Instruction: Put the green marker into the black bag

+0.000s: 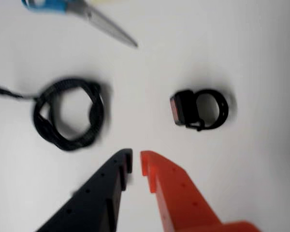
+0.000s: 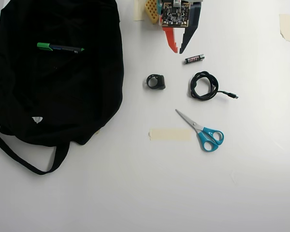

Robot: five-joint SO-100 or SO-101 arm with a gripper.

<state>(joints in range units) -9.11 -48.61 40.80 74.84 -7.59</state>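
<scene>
- Overhead view: green marker (image 2: 60,47) lies on top of the black bag (image 2: 53,101), near its upper part, roughly horizontal, green cap to the left. Can't tell if it's inside an opening or just on the fabric.
- Black bag fills the left side of the white desk (image 2: 135,193); white triangular tag (image 2: 37,119) low on it, strap looping out at bottom left.
- Gripper (image 2: 179,49) sits at top centre, well apart from bag & marker, pointing down in the pic. One finger red-orange, one black; tips nearly together w/ only a thin gap, nothing between them, so clenched & empty.
- Wrist view: same gripper (image 1: 136,162) comes in from the bottom edge, narrow slit between the tips, bare desk under them.
- Small black battery (image 2: 194,59) just right of the tips in the overhead.
- Black ring-shaped item (image 2: 156,81) below the gripper; coiled black cable (image 2: 204,86) to its right.
- Blue-handled scissors (image 2: 203,131) lower right; strip of tape (image 2: 170,135) just left of them.
</scene>
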